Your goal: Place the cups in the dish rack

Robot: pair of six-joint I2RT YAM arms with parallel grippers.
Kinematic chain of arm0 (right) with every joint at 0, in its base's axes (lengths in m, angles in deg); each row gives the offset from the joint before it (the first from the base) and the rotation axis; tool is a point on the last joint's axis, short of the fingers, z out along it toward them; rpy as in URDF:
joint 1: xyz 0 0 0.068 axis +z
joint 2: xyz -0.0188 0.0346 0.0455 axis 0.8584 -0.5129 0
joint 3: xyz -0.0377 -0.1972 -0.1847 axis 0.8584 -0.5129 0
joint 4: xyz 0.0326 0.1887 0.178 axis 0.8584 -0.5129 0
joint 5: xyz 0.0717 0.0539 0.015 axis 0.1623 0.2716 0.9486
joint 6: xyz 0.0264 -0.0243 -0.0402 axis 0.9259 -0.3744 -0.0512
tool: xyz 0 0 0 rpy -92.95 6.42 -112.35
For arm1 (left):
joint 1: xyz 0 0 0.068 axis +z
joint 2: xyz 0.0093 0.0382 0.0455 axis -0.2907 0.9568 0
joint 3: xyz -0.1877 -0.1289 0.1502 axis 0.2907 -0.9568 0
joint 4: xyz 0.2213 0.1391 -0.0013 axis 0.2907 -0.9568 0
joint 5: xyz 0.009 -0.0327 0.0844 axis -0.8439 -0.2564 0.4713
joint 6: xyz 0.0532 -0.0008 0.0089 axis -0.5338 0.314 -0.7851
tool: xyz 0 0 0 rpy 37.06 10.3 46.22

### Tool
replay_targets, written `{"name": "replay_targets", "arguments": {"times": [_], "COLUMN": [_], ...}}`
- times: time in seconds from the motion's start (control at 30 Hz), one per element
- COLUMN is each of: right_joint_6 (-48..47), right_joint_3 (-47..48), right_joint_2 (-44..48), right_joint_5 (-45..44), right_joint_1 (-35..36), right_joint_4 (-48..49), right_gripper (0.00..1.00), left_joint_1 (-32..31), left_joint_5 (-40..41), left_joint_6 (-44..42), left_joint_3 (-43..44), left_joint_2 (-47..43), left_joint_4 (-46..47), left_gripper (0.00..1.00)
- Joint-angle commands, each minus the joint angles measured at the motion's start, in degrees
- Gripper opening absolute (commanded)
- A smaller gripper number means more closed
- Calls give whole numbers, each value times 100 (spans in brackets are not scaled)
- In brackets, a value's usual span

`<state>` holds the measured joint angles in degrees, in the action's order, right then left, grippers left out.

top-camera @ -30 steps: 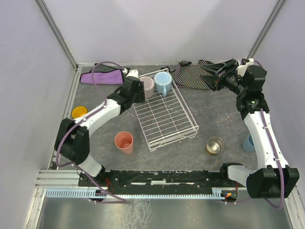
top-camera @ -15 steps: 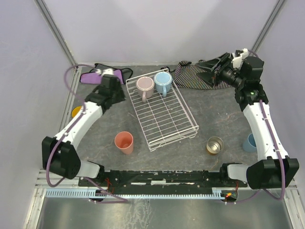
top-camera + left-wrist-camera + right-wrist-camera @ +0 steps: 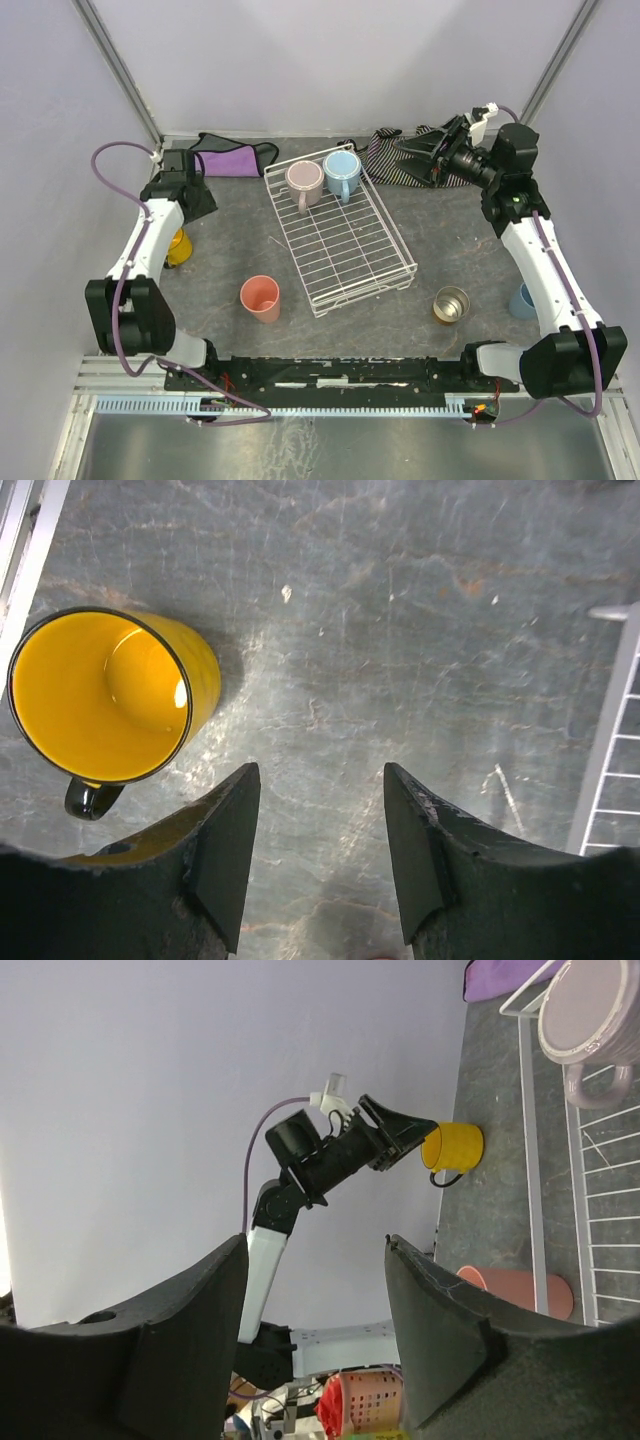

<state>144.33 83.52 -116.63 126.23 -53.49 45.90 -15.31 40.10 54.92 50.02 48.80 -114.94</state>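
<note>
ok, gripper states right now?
Left gripper: open, empty, beside the yellow mug.
Right gripper: open, empty.

No readable text, labels, brands, numbers or signs anywhere

The dish rack (image 3: 345,245) holds the left mug (image 3: 304,181) beside the right mug (image 3: 342,172) at its far end. A tumbler (image 3: 261,297) stands left of the rack, a small cup (image 3: 450,304) right, a third mug (image 3: 180,248) far left.
</note>
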Motion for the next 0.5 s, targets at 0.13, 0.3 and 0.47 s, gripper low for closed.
{"name": "replay_targets", "arguments": {"times": [0.13,0.3,0.47], "right_joint_6": [136,135,162], "right_joint_3": [-80,-95,-107], "right_joint_2": [114,82,44], "right_joint_5": [199,214,225], "right_joint_1": [154,181,178], "right_joint_4": [622,657,731], "right_gripper": [65,65,65], "left_joint_1": [238,436,765], "left_joint_5": [286,298,8], "left_joint_6": [-733,-994,-1269], "left_joint_3": [19,-87,-112], "left_joint_2": [37,58,197], "left_joint_4": [-145,-164,-53], "left_gripper": [57,57,58]}}
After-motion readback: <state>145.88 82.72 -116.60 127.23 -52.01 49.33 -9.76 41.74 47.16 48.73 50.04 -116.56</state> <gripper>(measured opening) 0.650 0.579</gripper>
